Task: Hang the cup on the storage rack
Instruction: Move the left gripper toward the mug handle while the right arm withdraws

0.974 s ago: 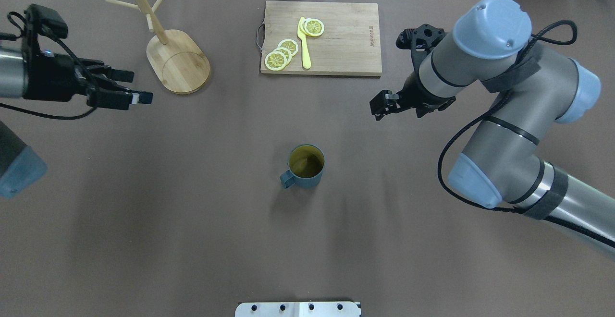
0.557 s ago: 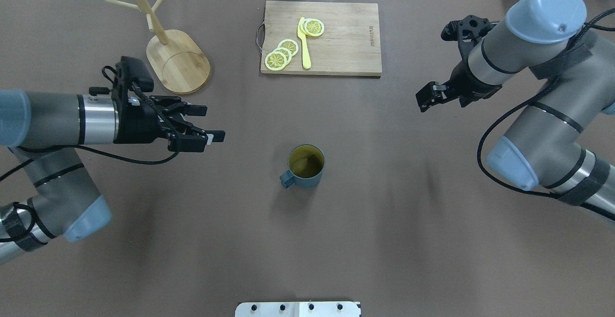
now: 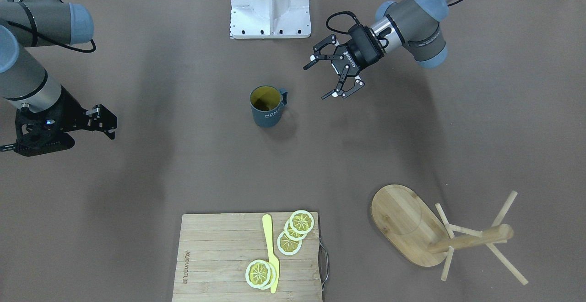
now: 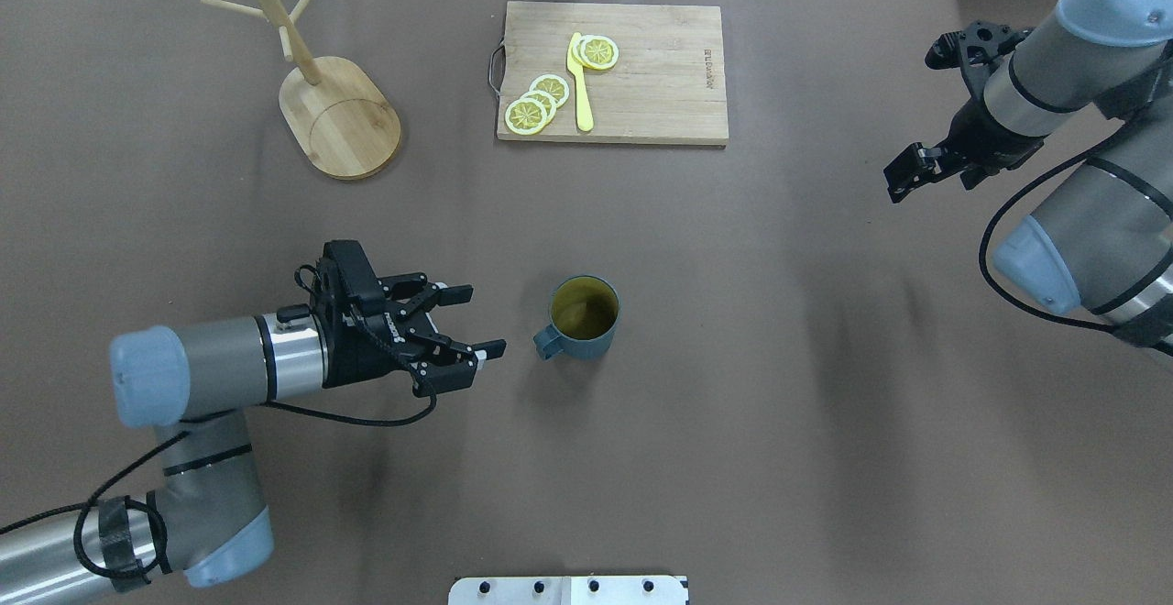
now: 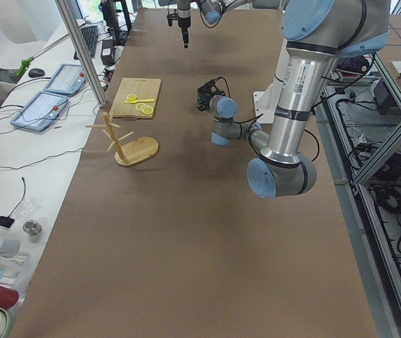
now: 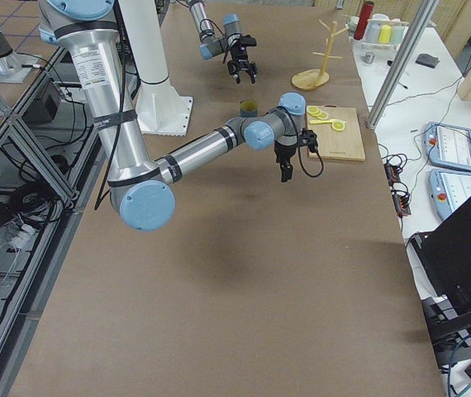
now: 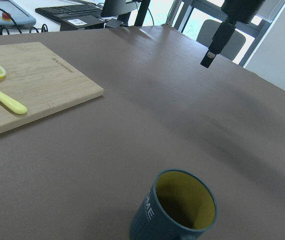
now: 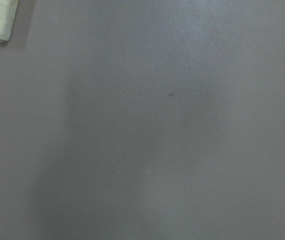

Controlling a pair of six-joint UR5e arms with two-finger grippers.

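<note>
The cup [image 4: 584,316] is a dark blue-grey mug with a yellow inside, standing upright at the table's middle. It also shows in the front view [image 3: 265,106] and the left wrist view [image 7: 180,209]. Its handle [image 4: 548,342] points toward my left gripper [image 4: 484,321], which is open and empty a short way to the cup's left, apart from it. The storage rack [image 4: 339,115], a bamboo mug tree on an oval base, stands at the far left. My right gripper [image 4: 896,185] is open and empty, far right of the cup.
A bamboo cutting board [image 4: 660,82] with lemon slices [image 4: 541,101] and a yellow knife [image 4: 580,82] lies at the far middle of the table. The robot's white base plate [image 3: 271,4] sits at the near edge.
My left arm has swung from the far left, near the rack, down toward the cup, gripper staying open. My right arm has drawn back to the right, away from the centre.
</note>
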